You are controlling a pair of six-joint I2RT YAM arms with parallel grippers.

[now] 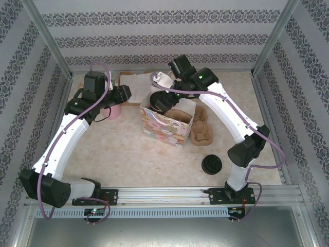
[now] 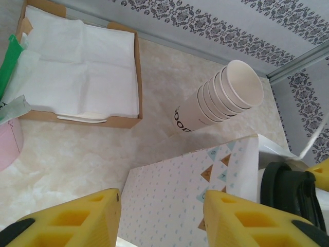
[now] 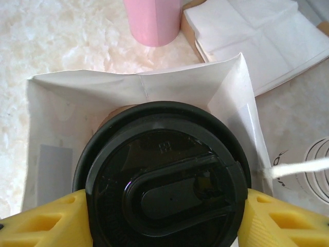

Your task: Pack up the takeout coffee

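Note:
The takeout coffee (image 3: 164, 180), a cup under a round black lid, sits in the open mouth of the patterned paper bag (image 3: 128, 87). My right gripper (image 3: 164, 216) is closing on it, a yellow finger on each side of the lid. From above, that gripper (image 1: 163, 100) sits over the bag (image 1: 164, 123) at mid-table. The black lid (image 2: 288, 195) also shows at the bag's far rim in the left wrist view. My left gripper (image 2: 162, 216) stands open just left of the bag (image 2: 175, 195), its fingers apart with the bag's side wall showing between them. It (image 1: 126, 94) holds nothing.
A stack of lidless cream cups (image 2: 221, 98) lies behind the bag. A cardboard box of white napkins (image 2: 77, 67) sits at the back left, a pink cup (image 1: 113, 111) beside it. Brown cup carriers (image 1: 201, 128) lie right of the bag, loose black lids (image 1: 212, 164) nearer the front.

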